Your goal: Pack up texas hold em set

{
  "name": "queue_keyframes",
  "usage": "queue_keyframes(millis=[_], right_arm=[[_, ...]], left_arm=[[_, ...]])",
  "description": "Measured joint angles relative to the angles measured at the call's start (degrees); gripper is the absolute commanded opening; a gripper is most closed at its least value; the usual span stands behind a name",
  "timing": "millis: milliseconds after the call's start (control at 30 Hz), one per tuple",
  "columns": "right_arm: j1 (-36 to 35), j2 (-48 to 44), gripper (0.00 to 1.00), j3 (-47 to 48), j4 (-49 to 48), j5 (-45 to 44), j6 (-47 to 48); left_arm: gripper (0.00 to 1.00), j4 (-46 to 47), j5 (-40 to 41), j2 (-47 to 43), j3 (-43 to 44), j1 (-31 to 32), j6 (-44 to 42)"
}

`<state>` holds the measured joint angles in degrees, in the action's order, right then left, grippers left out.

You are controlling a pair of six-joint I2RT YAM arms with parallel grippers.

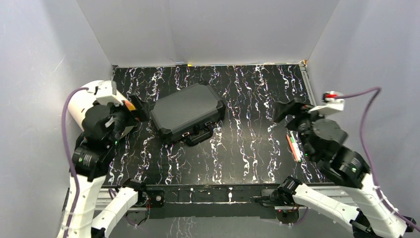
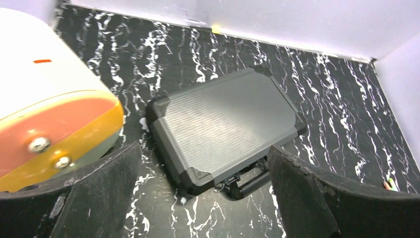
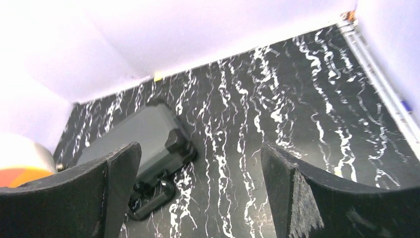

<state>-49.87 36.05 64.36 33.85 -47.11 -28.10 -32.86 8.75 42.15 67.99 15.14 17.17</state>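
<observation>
Left gripper (image 2: pixel 200 158) and right gripper (image 3: pixel 198 148): both released, fingers spread wide, grasping nothing. Black hard case (image 1: pixel 185 110): lid down, lying flat and askew left of centre on the marbled table (image 1: pixel 247 148), handle (image 1: pixel 200 136) toward the arms, apart from both grippers. White-and-orange cylinder (image 2: pixel 49 99): small orange mark, unreadable.
</observation>
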Motion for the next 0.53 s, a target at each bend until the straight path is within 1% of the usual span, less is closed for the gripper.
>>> queue_keyframes(millis=[67, 233, 367, 533], right_arm=[[0.00, -1.20, 0.98, 3.34, 2.38, -2.29, 0.48], [0.00, -2.62, 0.98, 8.70, 7.34, -5.75, 1.81], [0.00, -3.13, 0.98, 9.88, 9.33, -7.04, 2.49], [0.00, -3.13, 0.98, 9.90, 9.88, -7.21, 2.89]], left_arm=[[0.98, -2.45, 2.58, -2.32, 0.92, 0.00, -0.02], [0.98, -7.34, 8.44, -5.35, 7.50, 0.00, -0.72], [0.98, -9.33, 11.54, -6.82, 11.30, 0.00, -1.49], [0.98, -11.13, 13.20, -7.65, 11.87, 0.00, -2.34]])
